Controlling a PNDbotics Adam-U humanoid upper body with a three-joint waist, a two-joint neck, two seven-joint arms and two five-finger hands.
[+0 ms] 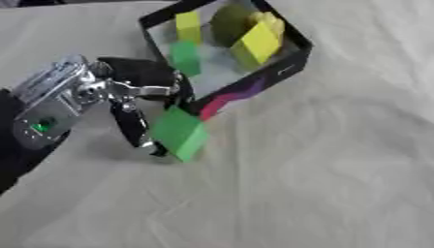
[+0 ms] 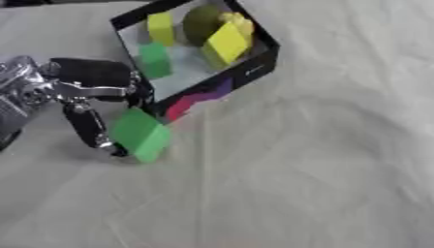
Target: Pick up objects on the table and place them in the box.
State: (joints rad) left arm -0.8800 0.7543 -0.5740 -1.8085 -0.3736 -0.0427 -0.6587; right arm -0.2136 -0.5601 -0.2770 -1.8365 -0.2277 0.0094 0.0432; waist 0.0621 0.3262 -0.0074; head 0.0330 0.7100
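Note:
A green block (image 1: 179,133) sits tilted just in front of the box's near corner, pinched between the thumb and fingers of my left hand (image 1: 140,99). The hand comes in from the left, its fingers curled around the block. The black box (image 1: 284,65) lies at the top centre with a pale floor. Inside it are a yellow block (image 1: 256,44), a smaller yellow-green block (image 1: 189,26), a green block (image 1: 185,58) and a dark olive round thing (image 1: 227,22). My right hand shows in neither view.
A pale wrinkled cloth (image 1: 322,169) covers the table, spreading wide to the right and towards the front. A pink and purple mark (image 1: 229,97) runs along the box's near outer wall.

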